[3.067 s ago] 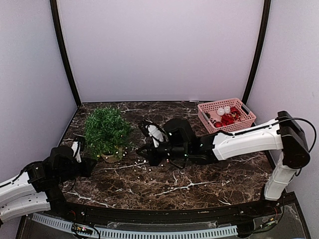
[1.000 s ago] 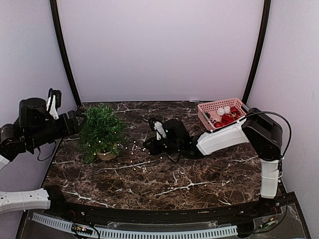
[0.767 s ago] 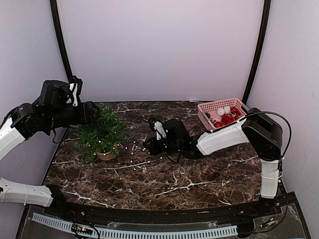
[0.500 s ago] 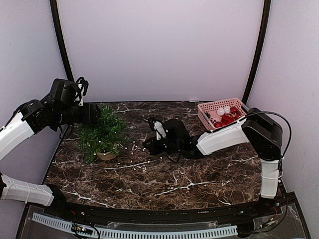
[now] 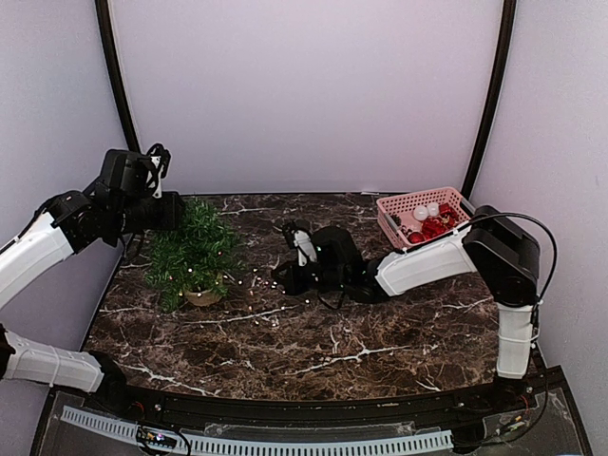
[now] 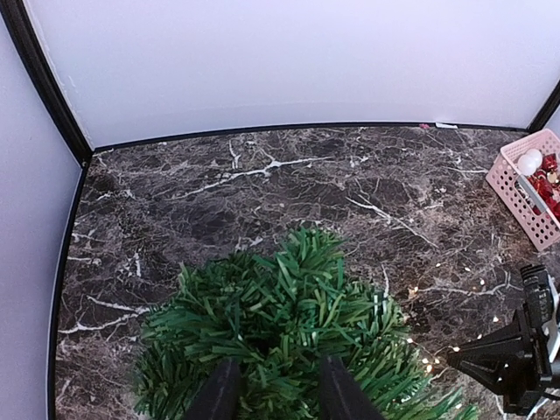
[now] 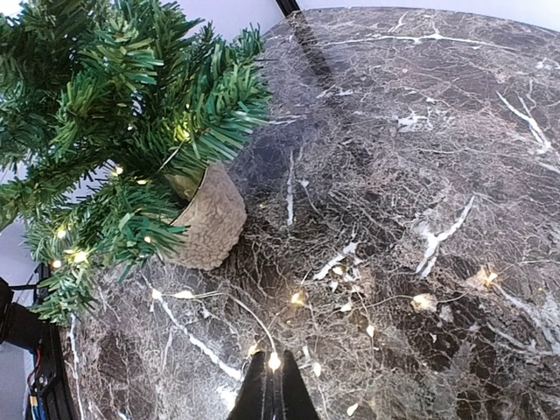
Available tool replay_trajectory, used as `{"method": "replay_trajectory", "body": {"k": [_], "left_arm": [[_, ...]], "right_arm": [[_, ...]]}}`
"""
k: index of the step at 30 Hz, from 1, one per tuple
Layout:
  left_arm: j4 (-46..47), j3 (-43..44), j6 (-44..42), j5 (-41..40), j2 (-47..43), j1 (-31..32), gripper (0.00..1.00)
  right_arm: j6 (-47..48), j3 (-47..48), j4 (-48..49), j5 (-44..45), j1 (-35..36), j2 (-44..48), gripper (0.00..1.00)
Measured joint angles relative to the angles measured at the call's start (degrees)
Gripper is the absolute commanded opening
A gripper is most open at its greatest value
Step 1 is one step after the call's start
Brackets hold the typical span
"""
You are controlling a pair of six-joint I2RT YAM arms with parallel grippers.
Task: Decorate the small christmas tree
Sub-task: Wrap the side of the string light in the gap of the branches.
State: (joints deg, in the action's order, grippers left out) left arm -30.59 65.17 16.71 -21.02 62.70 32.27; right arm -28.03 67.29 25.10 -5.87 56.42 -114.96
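The small christmas tree (image 5: 196,254) stands in a pale pot (image 7: 206,223) at the table's left, with tiny lit bulbs in its lower branches. My left gripper (image 5: 174,211) comes in at the treetop from the upper left. In the left wrist view its fingers (image 6: 219,395) are sunk in the needles (image 6: 280,306), narrowed round the top branches. My right gripper (image 7: 273,385) is held low over the table to the tree's right. It is shut on the thin wire of a light string (image 7: 350,306), with a lit bulb at its tips. The string trails loose to the tree's base (image 5: 252,290).
A pink basket (image 5: 430,219) of red and white ornaments sits at the back right. The right arm (image 5: 418,266) lies across the table's middle. Dark frame posts (image 5: 123,104) and pale walls close in the sides and back.
My left arm has swung up from the left wall to the treetop, and its jaws have opened and are now closing on the top branches. The right arm has come down, and the light string has shifted.
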Motion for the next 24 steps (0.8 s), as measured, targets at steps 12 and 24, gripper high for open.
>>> {"method": "replay_trajectory", "body": {"k": [12, 24], "left_arm": [[5.9, -2.4, -7.0, 9.8, 0.2, -0.4, 0.00], [12.4, -2.3, -14.2, 28.2, 2.4, -0.4, 0.00]], "right_arm": [[-0.2, -7.0, 0.2, 2.2, 0.1, 8.9, 0.00], [-0.8, -13.5, -3.5, 10.4, 4.5, 19.8, 0.00]]}}
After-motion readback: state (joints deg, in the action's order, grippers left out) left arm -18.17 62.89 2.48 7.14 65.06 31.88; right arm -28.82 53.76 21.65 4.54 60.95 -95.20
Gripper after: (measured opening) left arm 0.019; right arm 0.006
